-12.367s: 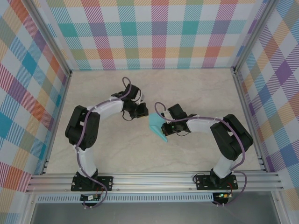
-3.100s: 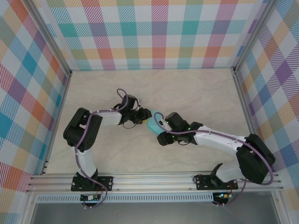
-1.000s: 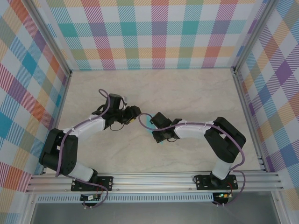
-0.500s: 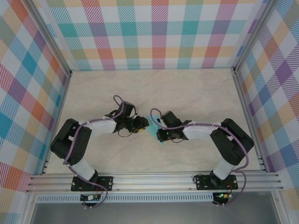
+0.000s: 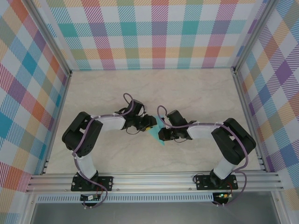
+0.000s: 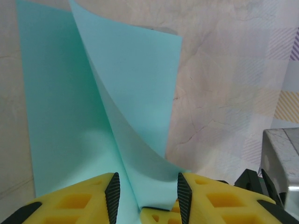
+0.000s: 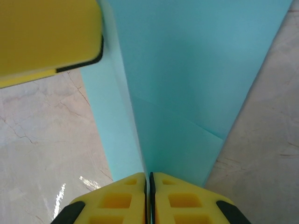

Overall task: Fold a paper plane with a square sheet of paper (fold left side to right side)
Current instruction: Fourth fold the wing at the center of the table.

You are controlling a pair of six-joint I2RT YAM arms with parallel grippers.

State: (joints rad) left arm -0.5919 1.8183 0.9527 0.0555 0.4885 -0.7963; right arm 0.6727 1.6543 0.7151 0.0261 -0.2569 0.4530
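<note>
The turquoise sheet of paper lies mid-table, folded into a narrow paper plane shape with a pointed near tip. My right gripper is shut on its raised centre fold, fingertips pinched together with the paper edge between them. My left gripper meets the paper from the left. Its jaws stand apart around a curled-up flap, which rises between the black pads. One of the left gripper's yellow fingers hangs over the paper in the right wrist view.
Beige marble tabletop lies all round the paper. Checked walls close off the back and both sides, with an aluminium rail along the near edge. Grey and black hardware sits close to the right of the left fingers.
My left gripper has swung right up to the paper and its jaws have widened around the flap. The right gripper stays shut on the fold, shifted slightly towards the near edge.
</note>
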